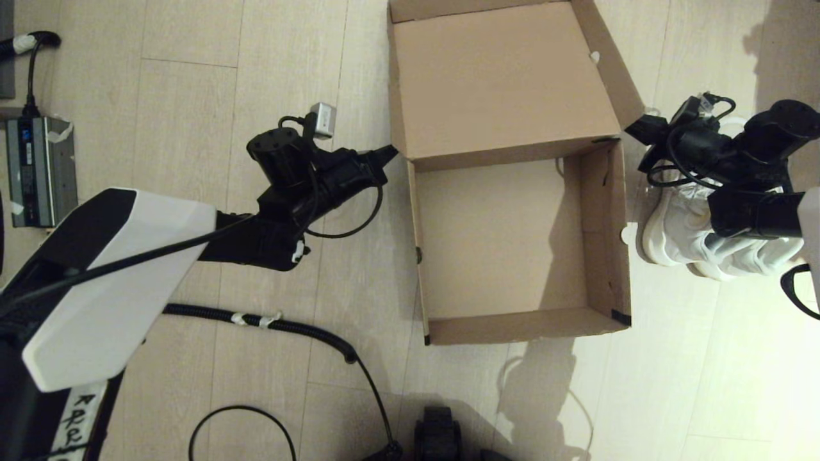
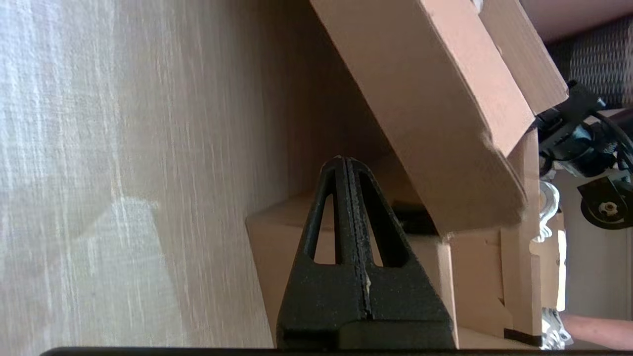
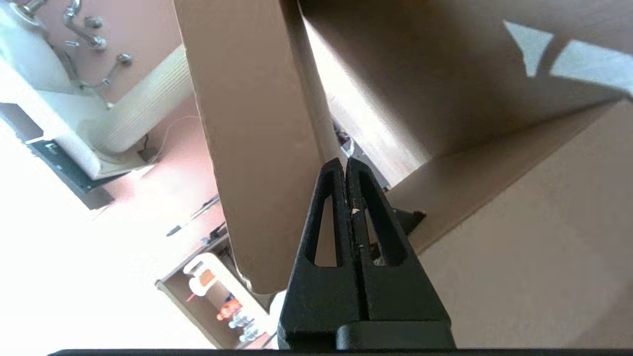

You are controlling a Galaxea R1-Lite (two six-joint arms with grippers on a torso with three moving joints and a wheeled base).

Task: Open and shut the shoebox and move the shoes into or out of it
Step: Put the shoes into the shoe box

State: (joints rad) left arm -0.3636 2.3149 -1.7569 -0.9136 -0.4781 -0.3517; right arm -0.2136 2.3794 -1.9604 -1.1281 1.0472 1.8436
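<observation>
The shoebox [image 1: 506, 243] sits open on the floor [image 1: 192, 64] at centre, empty, its lid [image 1: 500, 77] raised at 12 o'clock. The left pincer [image 1: 389, 152] is pressed closed on nothing, its tip at the box's 10 o'clock corner where the lid hinges. The right pincer [image 1: 631, 131], also closed and empty, is at the 2 o'clock corner beside the lid's side flap. The shoes [image 1: 685, 237] stand on the floor at 3 o'clock, just outside the box, under the right arm.
</observation>
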